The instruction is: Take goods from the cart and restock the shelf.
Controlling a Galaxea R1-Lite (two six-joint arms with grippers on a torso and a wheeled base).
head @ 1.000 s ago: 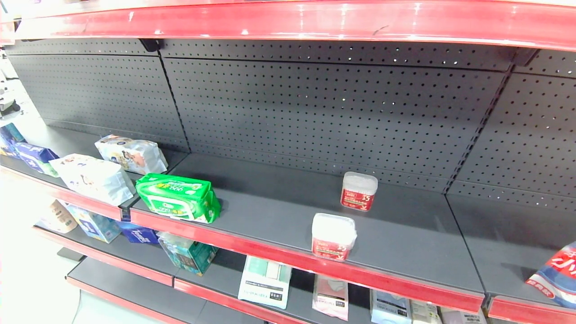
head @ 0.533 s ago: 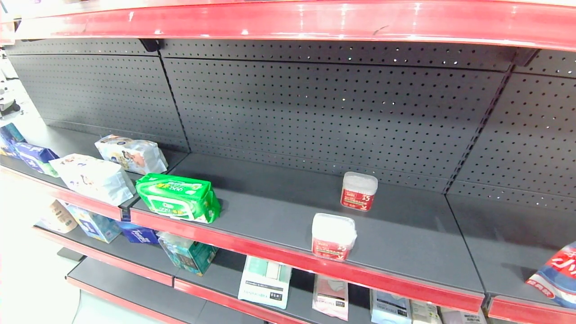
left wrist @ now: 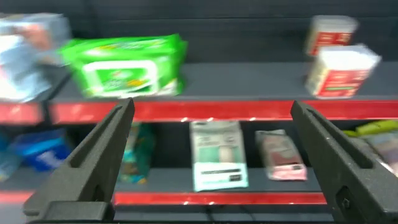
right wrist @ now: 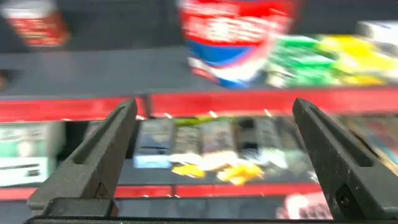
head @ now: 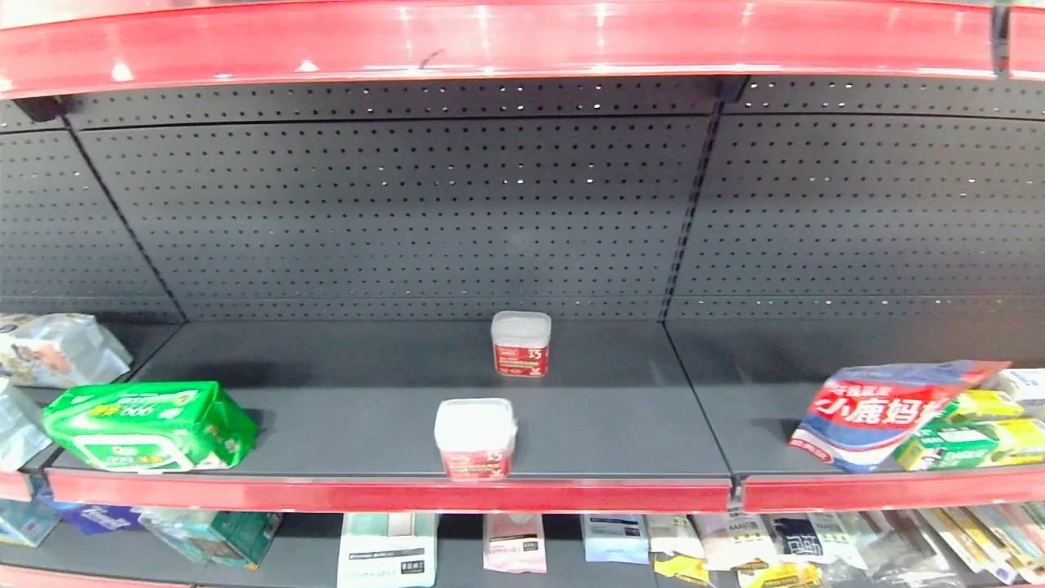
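Two white-lidded tubs with red labels stand on the grey shelf [head: 620, 408]; the front tub [head: 475, 437] sits at the red lip, the rear tub [head: 521, 343] well behind it near the pegboard [head: 408, 212]; a green wipes pack [head: 147, 425] lies toward the left end, a red and blue bag [head: 886, 412] in the next bay to the right; the left gripper [left wrist: 211, 109] hangs before the shelf edge, jaws spread wide, holding nothing; the right gripper [right wrist: 214, 106] gapes likewise, bare, facing the bag's bay
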